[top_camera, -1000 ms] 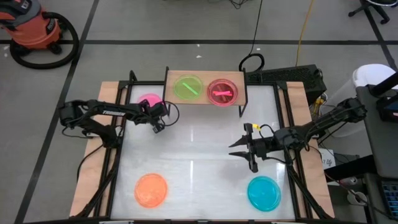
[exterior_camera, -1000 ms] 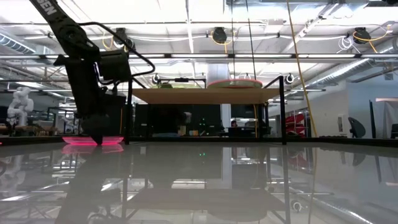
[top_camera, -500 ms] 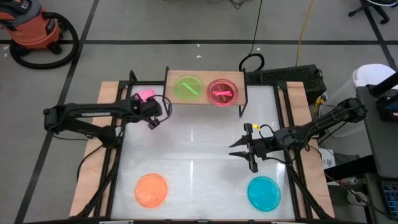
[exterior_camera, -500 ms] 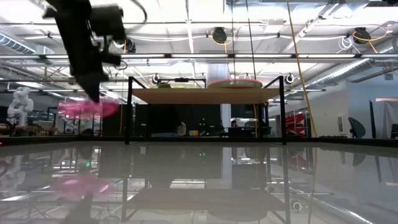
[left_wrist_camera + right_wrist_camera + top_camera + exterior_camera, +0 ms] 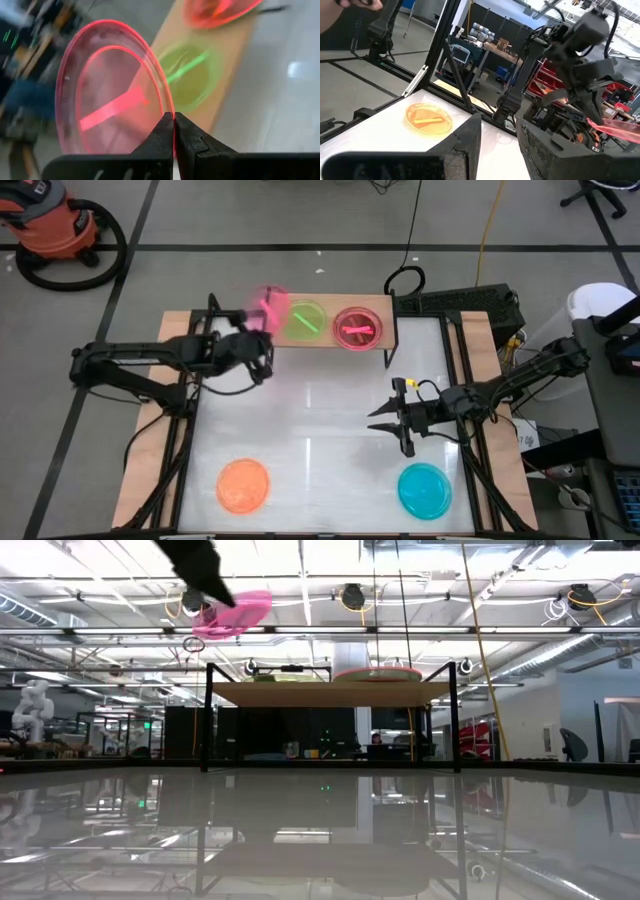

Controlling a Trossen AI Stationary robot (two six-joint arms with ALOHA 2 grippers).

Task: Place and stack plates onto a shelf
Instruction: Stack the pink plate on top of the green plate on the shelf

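Note:
My left gripper (image 5: 262, 330) is shut on a pink plate (image 5: 107, 95), raised above the left end of the light-wood shelf (image 5: 385, 338); the plate (image 5: 235, 612) shows tilted high in the low view. A green plate (image 5: 303, 320) and a reddish-pink plate (image 5: 356, 327) lie flat on the shelf. An orange plate (image 5: 242, 484) and a blue plate (image 5: 424, 489) lie flat near the table's near edge. My right gripper (image 5: 383, 423) is open and waits above the table's right half, touching nothing. My left gripper pinches the pink plate's rim (image 5: 172, 114) between its two fingertips, only at the edge nearest the wrist. The plate is lifted clear of table and shelf and stands out tilted beyond the fingers.
The shelf stands on thin black legs (image 5: 207, 720) at the table's far edge. A black frame runs along both sides of the white tabletop (image 5: 320, 430). An orange vacuum (image 5: 50, 225) stands on the floor beyond the far left corner.
My left gripper has lifted the pink plate off the table near the shelf's left end, risen steeply and moved right toward the shelf. The plate, flat on the table a second ago, now hangs tilted well above shelf height.

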